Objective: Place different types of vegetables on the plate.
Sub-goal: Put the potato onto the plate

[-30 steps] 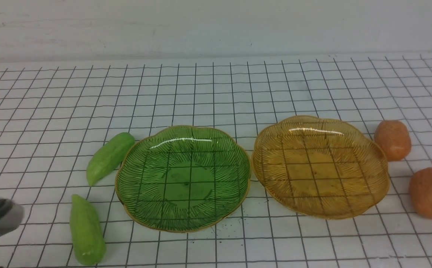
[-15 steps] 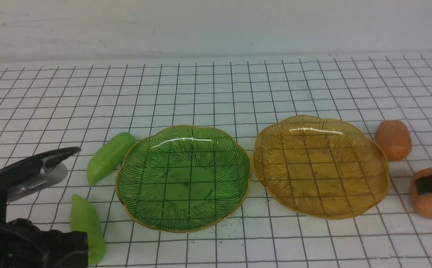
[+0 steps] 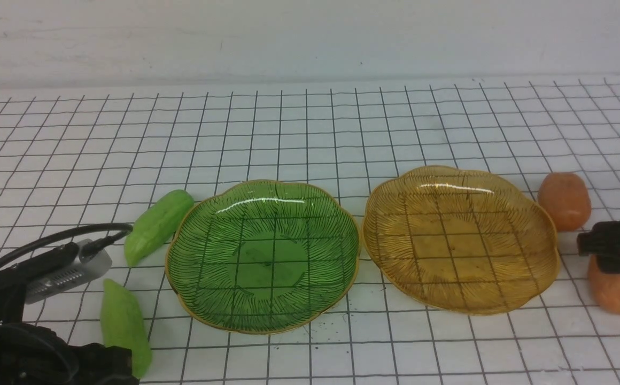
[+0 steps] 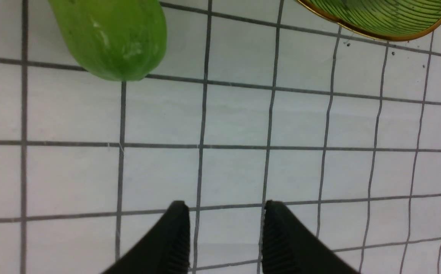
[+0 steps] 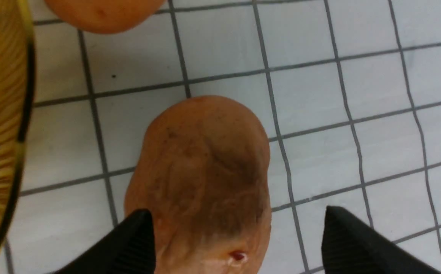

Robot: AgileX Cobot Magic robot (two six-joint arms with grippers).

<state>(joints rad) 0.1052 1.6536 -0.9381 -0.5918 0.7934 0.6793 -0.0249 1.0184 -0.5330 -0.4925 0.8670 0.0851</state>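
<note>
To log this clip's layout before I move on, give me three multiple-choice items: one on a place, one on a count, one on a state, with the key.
1. Where does the potato below the right gripper lie relative to the amber plate?
A. on it
B. on the table, to its right
C. on the table, to its left

2. How many vegetables lie on the two plates?
A. none
B. two
C. four

3. How does the left gripper stand?
A. open, nothing between its fingers
B. shut on a cucumber
C. shut on a plate rim

Key:
1 B: the potato rests on the grid surface, clear of the amber rim.
2 A: the green plate and the amber one are both bare.
3 A: the left wrist view shows only table in the gap between the fingers.
</note>
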